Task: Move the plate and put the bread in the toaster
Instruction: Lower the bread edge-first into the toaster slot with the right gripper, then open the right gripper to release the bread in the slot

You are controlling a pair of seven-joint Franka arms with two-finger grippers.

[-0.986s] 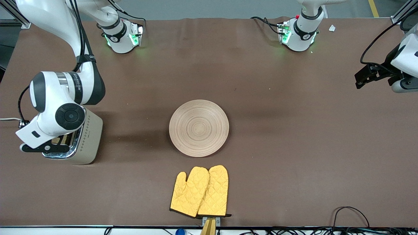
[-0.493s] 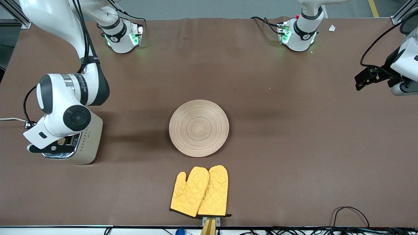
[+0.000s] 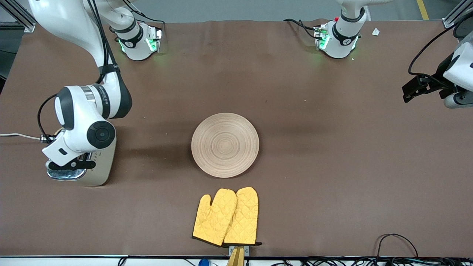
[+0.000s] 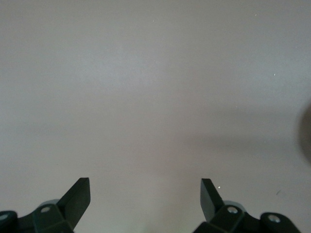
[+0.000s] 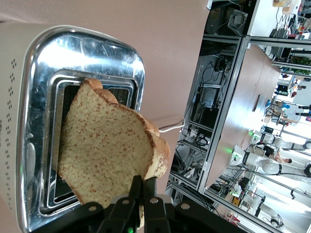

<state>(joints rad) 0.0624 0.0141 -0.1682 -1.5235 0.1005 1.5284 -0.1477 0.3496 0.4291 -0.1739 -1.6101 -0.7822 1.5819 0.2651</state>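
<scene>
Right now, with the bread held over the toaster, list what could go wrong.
1. The bread hangs tilted across the slot of the toaster; lowered like this, a corner may catch the chrome rim.
2. The right gripper pinches only one edge, so the slice could slip or tear.
3. The left gripper waits open over bare table, unable to steady anything.

In the front view the right arm's wrist covers most of the toaster (image 3: pixel 99 167) top, hiding the bread.
</scene>
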